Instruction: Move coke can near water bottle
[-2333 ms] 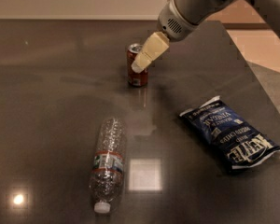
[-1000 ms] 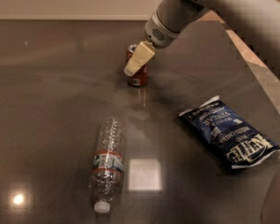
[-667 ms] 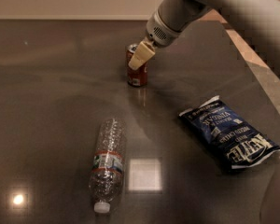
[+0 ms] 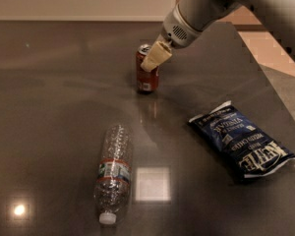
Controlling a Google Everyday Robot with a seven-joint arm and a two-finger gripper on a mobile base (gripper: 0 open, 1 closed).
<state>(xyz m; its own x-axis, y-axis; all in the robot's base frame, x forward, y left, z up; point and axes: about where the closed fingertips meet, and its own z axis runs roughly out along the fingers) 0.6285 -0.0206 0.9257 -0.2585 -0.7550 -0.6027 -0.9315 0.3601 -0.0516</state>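
The coke can (image 4: 146, 77) is a small red can with a silver top, standing upright on the dark table at the back centre. My gripper (image 4: 149, 63) reaches down from the upper right and sits right at the can's upper part, covering some of its top and side. The water bottle (image 4: 113, 173) is clear and ribbed with a red, white and green label band. It lies on its side in the front left, white cap (image 4: 107, 218) towards the front edge, well apart from the can.
A blue chip bag (image 4: 243, 141) lies flat at the right, between the can and the table's right edge (image 4: 265, 77). My arm (image 4: 211, 4) crosses the upper right. A bright light reflection (image 4: 152, 183) lies beside the bottle.
The gripper came down and left onto the can, then shifted slightly right, uncovering more of the can. The can has moved slightly right; the bottle and bag have not moved.
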